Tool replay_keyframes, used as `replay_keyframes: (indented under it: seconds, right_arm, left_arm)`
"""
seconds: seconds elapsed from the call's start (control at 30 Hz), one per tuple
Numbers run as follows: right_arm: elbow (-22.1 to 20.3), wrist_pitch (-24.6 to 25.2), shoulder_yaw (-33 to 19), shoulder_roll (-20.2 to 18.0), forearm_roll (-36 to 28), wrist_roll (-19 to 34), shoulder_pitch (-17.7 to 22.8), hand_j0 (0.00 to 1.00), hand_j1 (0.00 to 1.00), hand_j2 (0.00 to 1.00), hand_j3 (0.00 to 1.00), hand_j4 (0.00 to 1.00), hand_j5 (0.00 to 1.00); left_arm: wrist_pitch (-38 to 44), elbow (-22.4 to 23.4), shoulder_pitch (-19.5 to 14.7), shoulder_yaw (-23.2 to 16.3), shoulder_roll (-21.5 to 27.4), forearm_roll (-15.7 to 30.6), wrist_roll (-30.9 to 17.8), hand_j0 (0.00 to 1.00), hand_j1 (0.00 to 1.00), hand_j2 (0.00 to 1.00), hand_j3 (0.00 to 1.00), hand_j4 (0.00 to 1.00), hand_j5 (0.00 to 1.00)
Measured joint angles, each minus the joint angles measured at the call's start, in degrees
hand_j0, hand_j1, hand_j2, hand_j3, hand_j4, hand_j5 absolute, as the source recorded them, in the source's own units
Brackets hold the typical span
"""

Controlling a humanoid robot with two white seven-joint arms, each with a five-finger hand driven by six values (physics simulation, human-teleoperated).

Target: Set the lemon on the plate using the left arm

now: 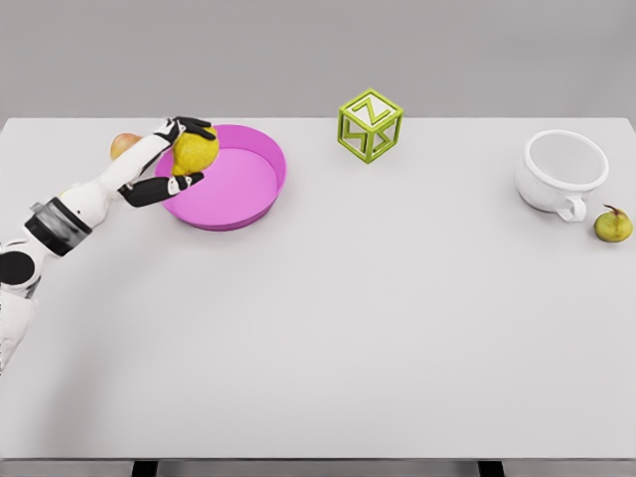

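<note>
A yellow lemon (195,151) is held by my left hand (185,153), whose black fingers wrap it from above and below. The hand holds the lemon over the left rim of the pink plate (243,189), which sits at the back left of the white table. My white left arm reaches in from the lower left. Whether the lemon touches the plate I cannot tell. The right arm is out of view.
A peach-coloured fruit (122,145) lies just behind my left forearm. A green letter cube (370,125) stands at the back middle. A white cup (561,171) and a small green pear (613,226) sit at the far right.
</note>
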Motion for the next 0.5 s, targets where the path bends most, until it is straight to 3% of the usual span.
replay_keyframes:
  seconds: [0.3, 0.33, 0.4, 0.5]
  right_arm:
    - [0.01, 0.0, 0.0, 0.0, 0.01, 0.0, 0.0, 1.0, 1.0, 1.0, 1.0, 1.0, 1.0]
    - [0.01, 0.0, 0.0, 0.0, 0.01, 0.0, 0.0, 1.0, 1.0, 1.0, 1.0, 1.0, 1.0]
    - [0.01, 0.0, 0.0, 0.0, 0.01, 0.0, 0.0, 1.0, 1.0, 1.0, 1.0, 1.0, 1.0]
    - [0.0, 0.0, 0.0, 0.0, 0.01, 0.0, 0.0, 1.0, 1.0, 1.0, 1.0, 1.0, 1.0]
  left_arm:
    - [-0.01, 11.32, -6.15, 0.01, -6.17, -6.06, -0.05, 0.51, 0.51, 0.51, 0.51, 0.51, 0.51]
    - [-0.02, 12.47, -6.59, -0.01, -6.7, -6.72, -0.06, 0.63, 0.63, 0.63, 0.63, 0.63, 0.63]
    - [-0.03, 14.54, -7.12, -0.01, -7.4, -7.92, -0.01, 0.75, 0.75, 0.75, 0.75, 0.75, 0.75]
    - [-0.02, 16.13, -7.12, 0.05, -7.88, -9.01, 0.12, 0.81, 0.81, 0.81, 0.81, 0.81, 0.81]
